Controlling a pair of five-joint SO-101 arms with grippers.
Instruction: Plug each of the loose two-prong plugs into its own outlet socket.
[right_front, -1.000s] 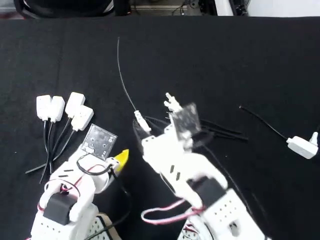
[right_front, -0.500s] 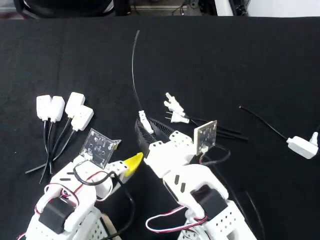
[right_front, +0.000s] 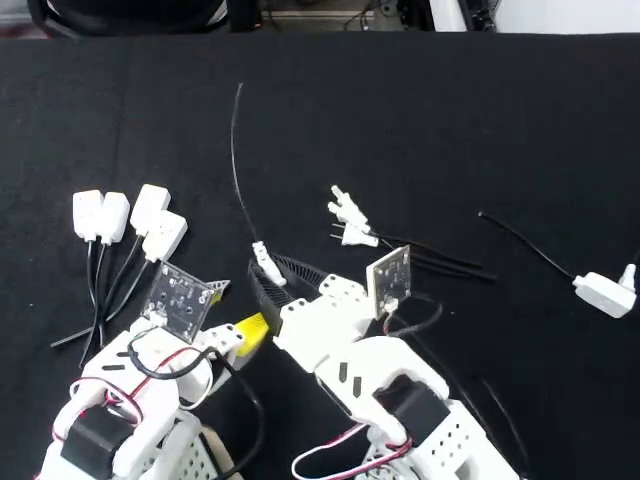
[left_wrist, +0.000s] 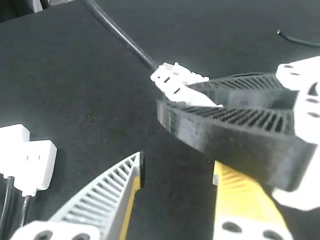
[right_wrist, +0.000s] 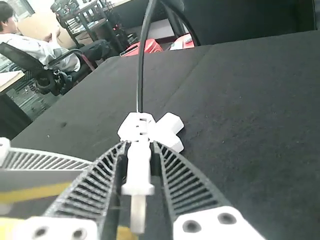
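Held plug (right_front: 264, 264): white, slim two-prong type. It has a lumpy collar where the thin black cable (right_front: 233, 150) joins. It sits left of table centre, off the cloth, pinched between the black ribbed fingers of the right gripper (right_wrist: 138, 146), which are pressed onto its sides.

High view: the plug's long axis runs 11 to 5 o'clock. The cable end points to 11 o'clock, and the cable then curves away to 12. The other end faces back into the right arm, and the right wrist view shows a pale stub poking out there toward the camera.

Left gripper (left_wrist: 177, 167): spread apart, holding nothing. It has one yellow finger and one grey-ribbed finger. It sits at 6–7 o'clock of the held plug, with the yellow finger just beside the right gripper's lower black finger.

Sockets (right_front: 130, 220): four white blocks in a cluster at 10 o'clock of the held plug, apart from it. Their black leads (right_front: 96, 290) trail toward 6–7 o'clock. The left arm's camera board (right_front: 180, 300) is at 8 o'clock of the plug, below the sockets.

Two loose plugs (right_front: 355, 237) lie together at 2 o'clock of the held plug. Their cords (right_front: 440, 262) run toward 4 o'clock, beside the right arm. Another white socket with a plug (right_front: 603, 293) in it lies near the 3 o'clock edge of the black table (right_front: 450, 120), well apart.
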